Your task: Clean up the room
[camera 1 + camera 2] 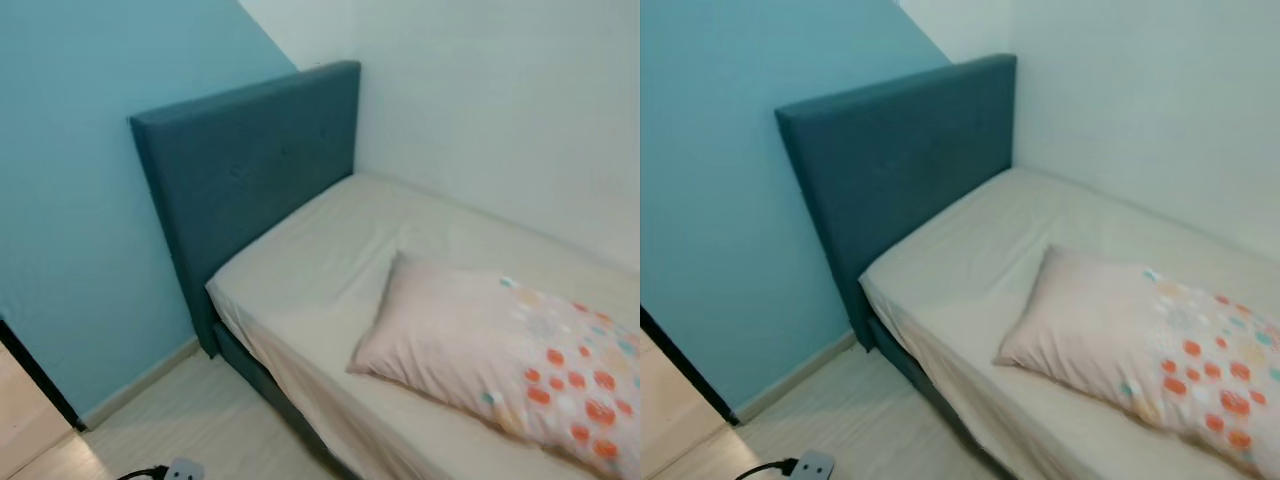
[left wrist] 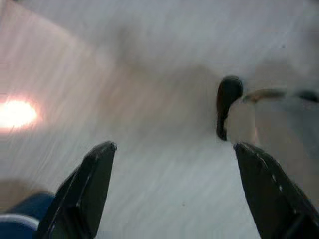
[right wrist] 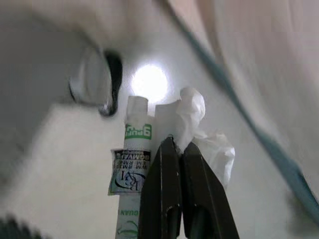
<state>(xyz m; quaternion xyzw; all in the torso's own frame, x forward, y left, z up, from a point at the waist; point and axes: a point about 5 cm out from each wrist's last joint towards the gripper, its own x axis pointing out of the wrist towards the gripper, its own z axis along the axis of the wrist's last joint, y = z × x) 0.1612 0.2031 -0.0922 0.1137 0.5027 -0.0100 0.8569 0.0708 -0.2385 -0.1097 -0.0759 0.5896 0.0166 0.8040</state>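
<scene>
My right gripper point(image 3: 178, 142) points down at the pale floor with its black fingers shut on a crumpled white tissue point(image 3: 202, 134). A white tube with green lettering point(image 3: 130, 164) lies right beside the tissue; whether the fingers also pinch it is unclear. My left gripper point(image 2: 174, 149) hangs open over the blurred floor, nothing between its fingers. Ahead stands a bed point(image 1: 330, 270) with a cream sheet and a dark blue headboard point(image 1: 250, 170). A pink pillow with orange and teal dots point(image 1: 500, 350) lies on it.
A white power strip point(image 1: 812, 466) with a black cable sits on my own base; a black caster wheel of the base is near my left gripper. A blue wall stands on the left, a white wall behind the bed. A round grey object point(image 3: 94, 82) sits near the right gripper.
</scene>
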